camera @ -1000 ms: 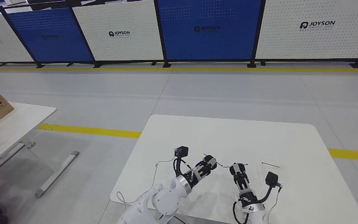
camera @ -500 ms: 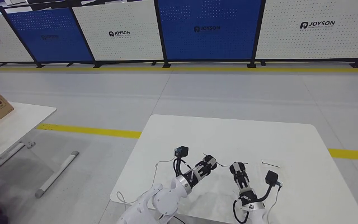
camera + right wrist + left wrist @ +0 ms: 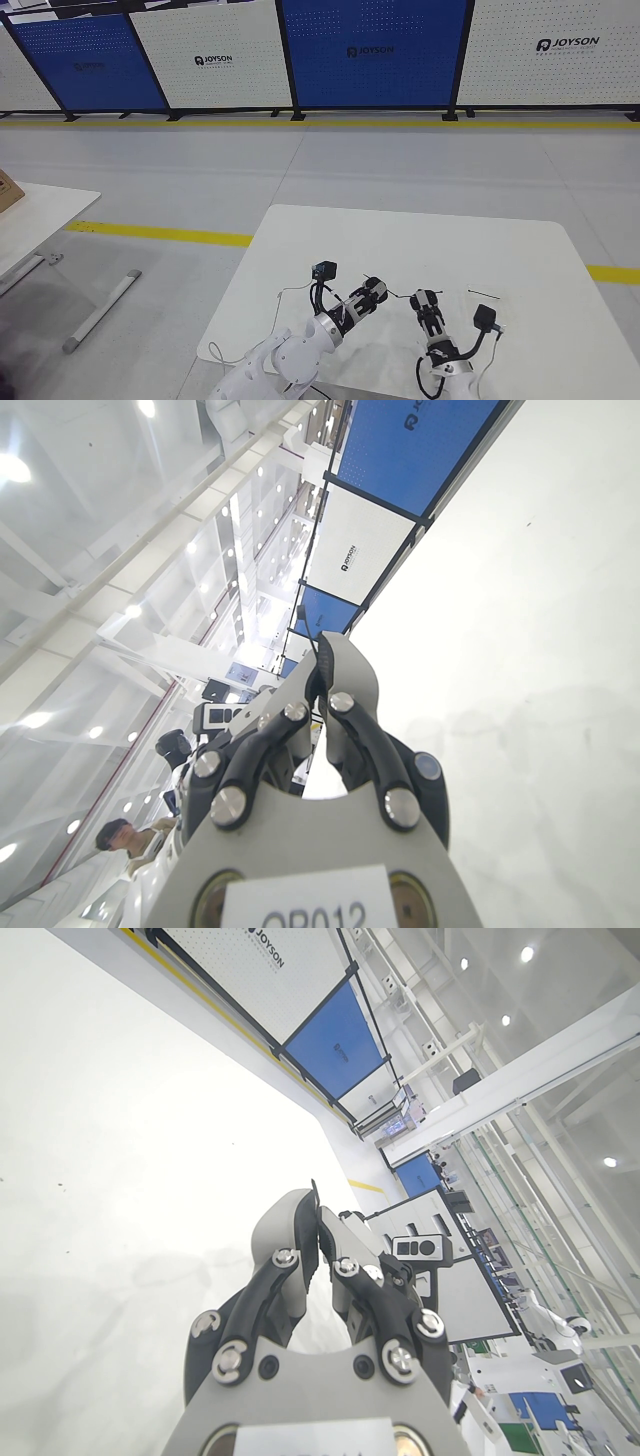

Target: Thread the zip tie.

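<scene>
Two grippers sit low in the top view, a little right of centre, over the lower part of the white table (image 3: 400,230). Your left gripper (image 3: 375,288) is the one nearer the frame's left. Your right gripper (image 3: 425,299) is near it on the right, and the two do not touch.

In the right wrist view, your right gripper (image 3: 320,650) has its fingers pressed narrow on the zip tie (image 3: 302,612). The tie is a thin black strip that rises out of the fingertips toward the upper middle of the frame and ends in a small blocky head.

In the left wrist view, your left gripper (image 3: 316,1205) is likewise clamped narrow. A short black tip of strip pokes out just above its pads at mid-frame. In the top view a faint dark line shows in the gap between the grippers. It is too thin for you to trace, so you cannot tell for sure that both ends belong to one tie.

A loose dark strip (image 3: 483,294) lies flat on the table to the right of your right gripper, apart from it. Blue and white panels (image 3: 370,50) line the upper edge of the top view.
</scene>
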